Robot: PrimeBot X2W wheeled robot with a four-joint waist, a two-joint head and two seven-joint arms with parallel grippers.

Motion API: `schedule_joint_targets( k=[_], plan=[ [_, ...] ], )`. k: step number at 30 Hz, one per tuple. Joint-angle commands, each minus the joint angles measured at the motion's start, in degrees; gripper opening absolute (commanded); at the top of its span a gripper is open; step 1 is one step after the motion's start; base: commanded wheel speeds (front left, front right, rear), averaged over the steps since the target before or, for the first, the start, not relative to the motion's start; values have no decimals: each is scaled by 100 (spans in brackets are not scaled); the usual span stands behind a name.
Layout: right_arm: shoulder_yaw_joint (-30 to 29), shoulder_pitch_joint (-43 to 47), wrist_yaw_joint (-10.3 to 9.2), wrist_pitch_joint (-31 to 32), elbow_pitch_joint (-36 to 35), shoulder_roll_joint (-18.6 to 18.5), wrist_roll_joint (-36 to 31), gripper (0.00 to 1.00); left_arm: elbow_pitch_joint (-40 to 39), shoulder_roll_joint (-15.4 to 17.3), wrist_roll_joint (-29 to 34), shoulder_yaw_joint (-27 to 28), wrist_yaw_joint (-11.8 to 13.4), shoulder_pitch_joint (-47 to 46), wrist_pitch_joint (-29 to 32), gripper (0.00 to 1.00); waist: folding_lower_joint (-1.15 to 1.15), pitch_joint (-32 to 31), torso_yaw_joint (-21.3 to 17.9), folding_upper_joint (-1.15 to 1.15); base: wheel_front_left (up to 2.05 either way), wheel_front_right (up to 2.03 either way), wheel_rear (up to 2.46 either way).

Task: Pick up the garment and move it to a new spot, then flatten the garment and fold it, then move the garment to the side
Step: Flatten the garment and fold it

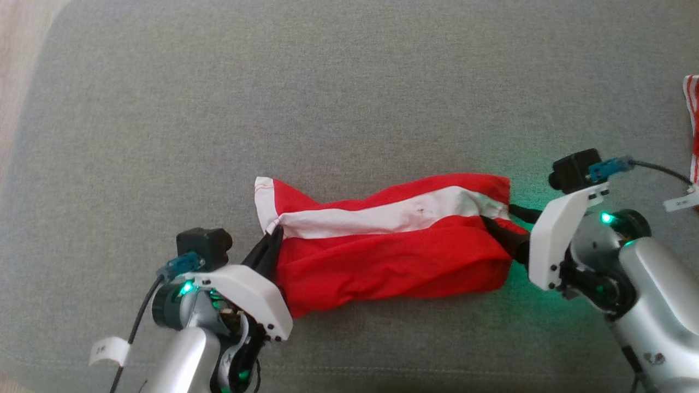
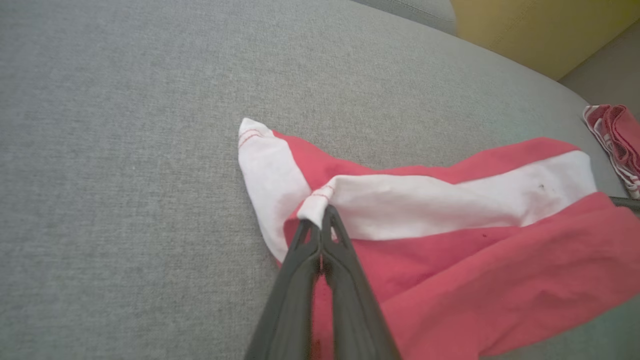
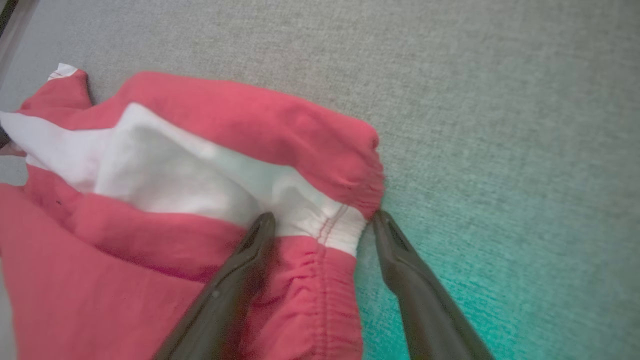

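The garment [image 1: 393, 256] is red with a broad white stripe and lies bunched lengthwise on the grey cushion [image 1: 327, 82]. At its left end my left gripper [image 1: 273, 236] is shut on a white hemmed corner. The left wrist view shows this pinch closely, with my left gripper [image 2: 320, 214] holding the corner of the garment [image 2: 475, 260] between touching fingers. My right gripper [image 1: 507, 224] is at the elastic right end. In the right wrist view my right gripper [image 3: 322, 217] stands open, its fingers straddling the gathered edge of the garment [image 3: 200, 125], one on the cloth and one beside it.
A second red and white striped cloth [image 1: 692, 125] lies at the cushion's right edge, also seen as a cloth [image 2: 615, 135] in the left wrist view. A yellow surface [image 2: 540, 25] rises beyond the cushion. Pale floor [image 1: 16, 54] borders the far left.
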Motion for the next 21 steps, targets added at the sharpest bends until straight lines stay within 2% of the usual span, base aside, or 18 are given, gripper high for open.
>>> schedule_joint_targets(
  k=[1, 2, 3, 4, 5, 14, 21],
  plan=[
    [124, -190, 37, -133, -202, -95, 25, 80, -168, 62, -16, 167, 50, -213, -60, 0, 0, 4, 1, 0, 0, 0, 0],
    [172, -205, 37, -223, -201, -105, 9, 57, -168, 67, -16, 165, 54, -216, -60, 0, 0, 6, 1, 0, 0, 0, 0],
    [222, -221, 37, -316, -202, -123, -22, 44, -168, 71, -16, 163, 58, -219, -60, 0, 0, 7, 1, 0, 0, 0, 0],
    [261, -234, 37, -427, -206, -141, -54, 36, -168, 76, -16, 162, 62, -220, -61, 0, 0, 6, 0, 0, 0, 0, 0],
    [294, -236, 37, -524, -205, -153, -72, 0, -169, 80, -16, 161, 66, -220, -63, 0, 0, 3, -1, 0, 0, 0, 0],
    [119, -39, 37, -1574, -407, -257, -337, 0, -272, 132, -15, 231, 127, -210, -236, 0, 0, -96, -77, 0, 0, 0, 0],
    [-331, 407, 37, -2152, -1056, -146, -477, 0, -556, 183, 13, 328, 177, -201, -504, 0, 0, -294, -216, 0, 0, 0, 0]
  ],
)
